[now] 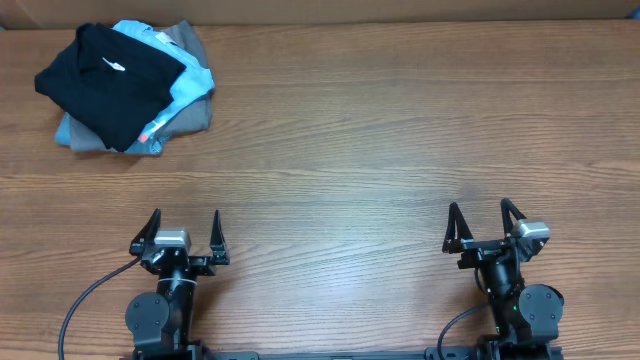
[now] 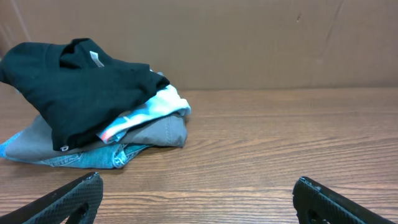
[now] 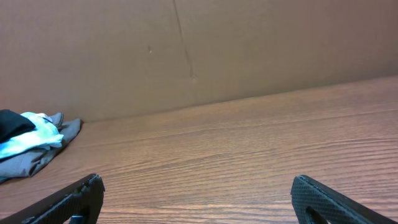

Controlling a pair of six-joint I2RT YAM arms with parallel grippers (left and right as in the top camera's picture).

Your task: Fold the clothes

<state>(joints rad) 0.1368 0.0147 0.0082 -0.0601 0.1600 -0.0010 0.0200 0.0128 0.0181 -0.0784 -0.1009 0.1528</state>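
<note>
Black clothes (image 1: 105,75) folded atop pile, wht label.

One wooden table (image 1: 400,130) holds one pile of clothing. In the pile I count three garments for certain: one black garment (image 1: 105,75), one light blue shirt (image 1: 195,80) and one grey garment (image 1: 190,115). My left wrist view shows one more layer at the very bottom, a denim-blue layer (image 2: 81,158); I cannot tell whether it is a fourth piece. The black garment carries one small white label (image 1: 113,66). I have two grippers, my left gripper (image 1: 185,215) and my right gripper (image 1: 480,206), each with two fingers, four in all. One cardboard wall (image 2: 249,43) stands behind.
</note>
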